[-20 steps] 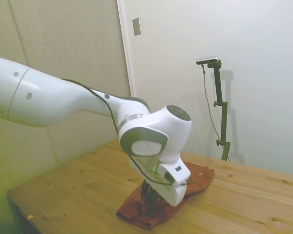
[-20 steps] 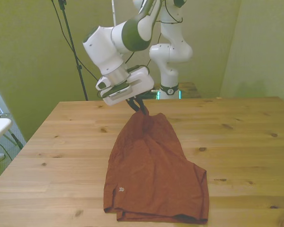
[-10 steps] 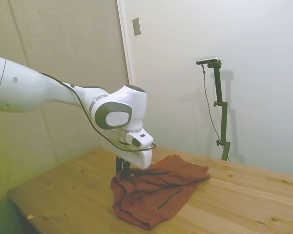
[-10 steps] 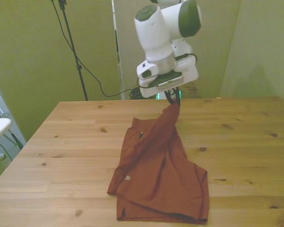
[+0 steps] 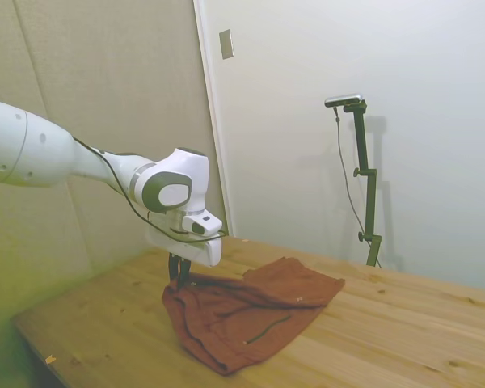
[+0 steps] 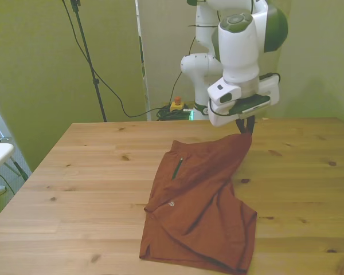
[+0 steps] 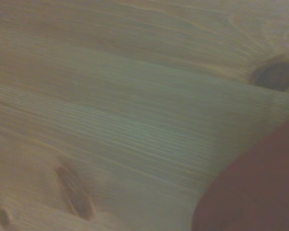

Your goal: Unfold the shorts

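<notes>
Soft, rumpled rust-red shorts (image 6: 198,200) spread on the plank table (image 6: 80,189), dark pocket zip and pale tag up; one corner lifted toward the front view's right, pinched in the clenched gripper (image 6: 245,127); grainy, knotted wood around.

1. We see a wooden table (image 6: 92,172) of pale knotty planks.
2. In the side view, a white wall (image 5: 404,73) meets a beige panelled wall (image 5: 105,81) at a white vertical trim, with a small grey plate (image 5: 226,44) mounted high.
3. In the front view, yellow-green walls (image 6: 34,69) stand behind, with dark cables (image 6: 112,91) hanging down.
</notes>
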`<action>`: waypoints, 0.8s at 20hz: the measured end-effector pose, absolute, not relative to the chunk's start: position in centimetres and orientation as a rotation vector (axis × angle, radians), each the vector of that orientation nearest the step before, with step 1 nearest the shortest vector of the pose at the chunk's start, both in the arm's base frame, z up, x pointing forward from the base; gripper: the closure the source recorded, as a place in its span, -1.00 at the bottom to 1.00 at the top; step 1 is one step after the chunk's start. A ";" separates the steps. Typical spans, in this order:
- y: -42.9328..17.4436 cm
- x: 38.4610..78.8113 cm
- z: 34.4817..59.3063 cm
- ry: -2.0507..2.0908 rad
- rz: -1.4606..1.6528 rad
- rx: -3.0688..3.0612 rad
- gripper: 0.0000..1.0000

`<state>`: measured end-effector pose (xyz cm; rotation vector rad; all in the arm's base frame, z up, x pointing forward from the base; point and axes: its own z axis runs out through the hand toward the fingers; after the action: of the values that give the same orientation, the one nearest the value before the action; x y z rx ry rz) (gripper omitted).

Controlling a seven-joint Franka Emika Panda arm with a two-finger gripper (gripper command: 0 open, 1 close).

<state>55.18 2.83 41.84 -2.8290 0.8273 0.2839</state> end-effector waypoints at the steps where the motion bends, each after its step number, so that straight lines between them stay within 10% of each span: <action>1: 3.5 55.5 41.5 0.814 0.290 -2.834 -1.00; 16: 4.7 57.3 41.1 0.894 0.240 -2.795 -1.00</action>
<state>57.27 4.67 41.10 -2.7955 0.8943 0.2395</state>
